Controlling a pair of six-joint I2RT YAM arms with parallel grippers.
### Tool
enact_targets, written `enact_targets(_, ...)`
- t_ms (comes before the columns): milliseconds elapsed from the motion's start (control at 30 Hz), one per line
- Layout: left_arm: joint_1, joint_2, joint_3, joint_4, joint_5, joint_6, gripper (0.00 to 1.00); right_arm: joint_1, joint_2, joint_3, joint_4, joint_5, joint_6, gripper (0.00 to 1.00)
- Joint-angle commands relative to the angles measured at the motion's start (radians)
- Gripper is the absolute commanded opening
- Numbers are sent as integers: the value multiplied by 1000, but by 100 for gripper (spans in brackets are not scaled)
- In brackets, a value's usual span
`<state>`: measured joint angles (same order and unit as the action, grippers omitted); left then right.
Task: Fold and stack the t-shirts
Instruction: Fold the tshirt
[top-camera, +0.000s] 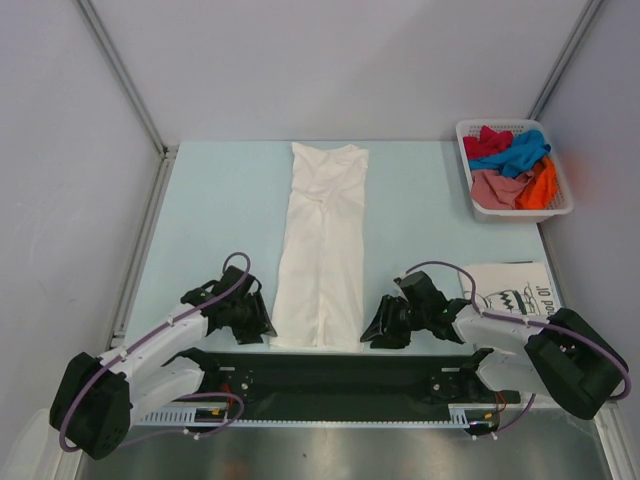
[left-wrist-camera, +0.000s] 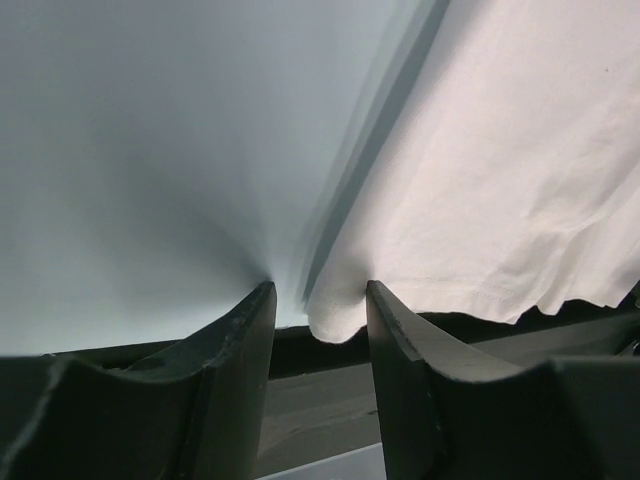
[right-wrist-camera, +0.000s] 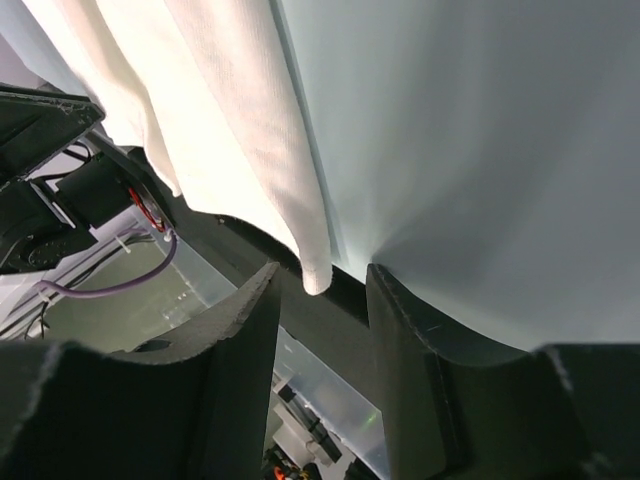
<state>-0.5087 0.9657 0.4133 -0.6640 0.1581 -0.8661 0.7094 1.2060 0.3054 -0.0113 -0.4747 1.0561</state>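
Note:
A plain white t-shirt (top-camera: 325, 250) lies folded into a long narrow strip down the middle of the table, its hem at the near edge. My left gripper (top-camera: 262, 325) sits low at the hem's left corner. In the left wrist view that gripper (left-wrist-camera: 318, 290) is open, and the shirt's corner (left-wrist-camera: 335, 315) lies between the fingers, touching the right one. My right gripper (top-camera: 372, 330) is at the hem's right corner. In the right wrist view it (right-wrist-camera: 322, 272) is open too, with the shirt's corner (right-wrist-camera: 315, 280) hanging between the fingertips, unclamped.
A folded white t-shirt with black cartoon print (top-camera: 512, 292) lies at the near right, partly under my right arm. A white lattice basket (top-camera: 470, 200) at the far right holds red (top-camera: 486, 140), blue (top-camera: 520, 152), pink (top-camera: 495, 188) and orange (top-camera: 543, 185) shirts. A black rail (top-camera: 340, 370) runs along the table's near edge.

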Motion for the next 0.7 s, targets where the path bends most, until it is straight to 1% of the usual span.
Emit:
enact_targets(0,-11,2,-1,-19,-23,-14,46,7,-10,-25,-12,53,15,45)
enact_targets(100,-11,31,4,3,0,1,43,13,12,-29,0,41,22,45)
enact_targets(167,-11,54,4,20,20,10,42,16,26,-28,37,39,24,44)
enact_targets(367,-11,65,1,53,44,22,41,21,33,-29,39,42,22,43)
enact_targets(467,-11,68,-1,53,47,24,37,22,32,-38,43,36,25,43)
enact_targets(667,-11,57,-8,53,46,13,33,42,36,-54,73,33,50,41)
